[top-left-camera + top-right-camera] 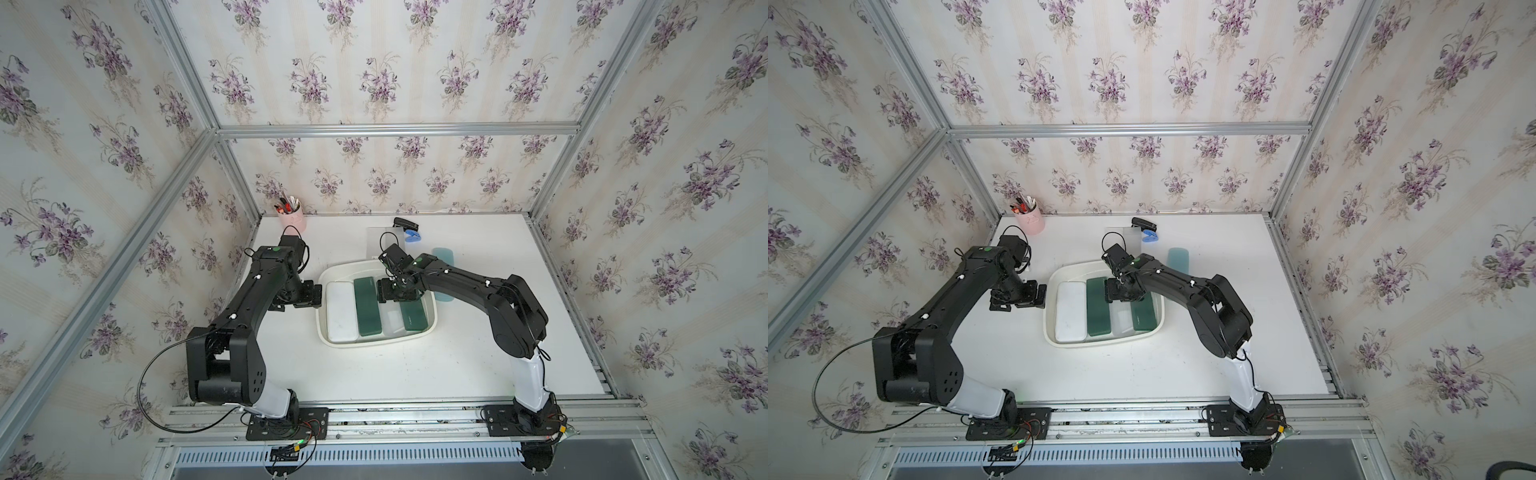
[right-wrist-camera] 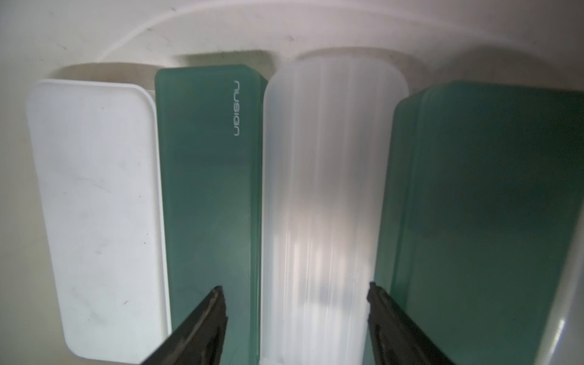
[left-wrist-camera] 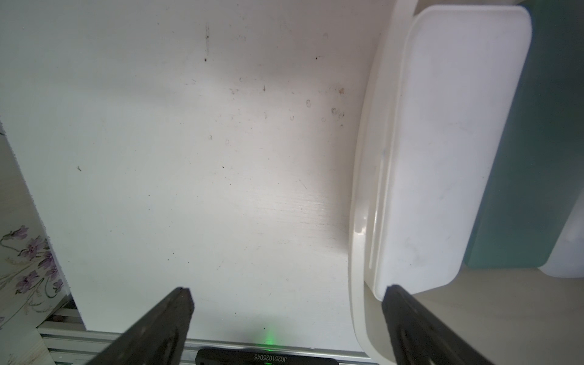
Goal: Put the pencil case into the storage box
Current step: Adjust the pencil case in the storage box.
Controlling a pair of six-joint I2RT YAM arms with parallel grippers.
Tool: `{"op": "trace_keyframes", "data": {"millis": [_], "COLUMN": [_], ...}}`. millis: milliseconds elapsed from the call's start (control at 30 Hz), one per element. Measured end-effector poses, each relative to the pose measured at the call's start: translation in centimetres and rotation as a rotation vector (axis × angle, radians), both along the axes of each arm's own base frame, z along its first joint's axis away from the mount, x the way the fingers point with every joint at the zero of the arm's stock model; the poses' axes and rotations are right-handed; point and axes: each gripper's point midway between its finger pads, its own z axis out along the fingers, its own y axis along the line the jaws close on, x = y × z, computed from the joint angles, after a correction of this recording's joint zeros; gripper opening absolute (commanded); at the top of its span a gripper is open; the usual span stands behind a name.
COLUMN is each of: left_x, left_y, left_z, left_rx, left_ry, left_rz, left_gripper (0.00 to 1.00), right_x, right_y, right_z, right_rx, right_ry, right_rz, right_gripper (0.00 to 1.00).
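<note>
A big shallow white plastic storage box (image 1: 365, 342) with round corners sits near the middle of the white table (image 1: 457, 374). Four long pencil cases lie flat in it, side by side. From the box's left wall to its right wall they are: a white hard plastic pencil case (image 1: 341, 311), a dark green plastic pencil case with small letters on it (image 2: 208, 189), a cloudy see-through pencil case (image 2: 322, 189), and a second dark green pencil case (image 1: 412, 316). They touch or nearly touch each other.

The right gripper (image 2: 295, 289) hangs over the box, right above the cloudy see-through pencil case. Its two fingers stand partly apart. One fingertip is over the dark green case with letters. The other is at the edge of the cloudy case. It is not pinching anything.

The left gripper (image 3: 289, 294) is low over the table, just beside the box's left wall. Its fingers are spread wide and hold nothing. One fingertip lines up with the corner of the white case.

A pale blue-green pencil case (image 1: 442, 255) lies on the table outside the box, between the box and the table's right edge. The right arm hides part of it.

A small pink cup full of pens (image 1: 293, 219) stands in the far left corner. A black stapler (image 1: 406, 224) and a little blue thing (image 1: 413, 237) lie near the far edge.
</note>
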Motion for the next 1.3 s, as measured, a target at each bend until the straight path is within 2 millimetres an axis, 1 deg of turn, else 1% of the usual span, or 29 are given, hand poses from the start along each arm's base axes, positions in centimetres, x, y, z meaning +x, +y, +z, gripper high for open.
{"op": "trace_keyframes", "data": {"millis": [167, 300, 400, 467, 567, 600, 633, 700, 867, 967, 1100, 1200, 1300], "left_x": [0.2, 0.3, 0.5, 0.6, 0.6, 0.7, 0.6, 0.7, 0.8, 0.9, 0.9, 1.0, 1.1], "left_y": [0.0, 0.1, 0.1, 0.1, 0.2, 0.2, 0.2, 0.2, 0.3, 0.3, 0.5, 0.6, 0.6], "left_z": [-0.2, -0.2, -0.1, -0.1, -0.1, -0.1, -0.2, -0.4, -0.5, -0.5, -0.5, -0.3, -0.2], "left_rx": [0.0, 0.001, 0.001, 0.0, 0.001, 0.001, 0.001, 0.001, 0.001, 0.002, 0.002, 0.002, 0.002], "left_ry": [0.0, 0.0, -0.005, -0.008, -0.008, -0.007, -0.004, 0.002, 0.008, 0.006, 0.006, 0.001, -0.002], "left_rz": [-0.004, -0.004, -0.005, -0.003, -0.003, -0.003, -0.003, -0.004, -0.007, -0.015, -0.01, -0.01, -0.01], "left_gripper": [0.99, 0.99, 0.99, 0.99, 0.99, 0.99, 0.99, 0.99, 0.99, 0.99, 0.99, 0.99, 0.99], "right_x": [-0.1, 0.1, 0.4, 0.7, 1.8, 2.0, 2.1, 1.9, 0.7, 0.7, 1.5, 2.3, 2.7], "right_y": [-0.9, -0.9, -0.9, -0.7, -0.2, 0.0, -0.1, -0.4, -1.7, -2.2, -2.8, -2.8, -2.7], "right_z": [-1.5, -1.5, -1.1, 0.3, 3.4, 4.1, 4.3, 3.7, 0.2, -1.2, -1.4, -1.3, -1.2], "right_rx": [0.001, 0.009, 0.016, 0.028, 0.068, 0.078, 0.082, 0.071, 0.036, 0.052, 0.109, 0.146, 0.161], "right_ry": [0.021, 0.014, 0.006, -0.013, -0.076, -0.091, -0.095, -0.084, -0.01, 0.009, 0.004, -0.014, -0.022], "right_rz": [-0.01, -0.015, -0.016, -0.014, -0.017, -0.017, -0.018, -0.019, -0.023, -0.035, -0.069, -0.077, -0.07], "right_gripper": [0.74, 0.73, 0.73, 0.73, 0.73, 0.73, 0.73, 0.73, 0.73, 0.73, 0.72, 0.72, 0.72]}}
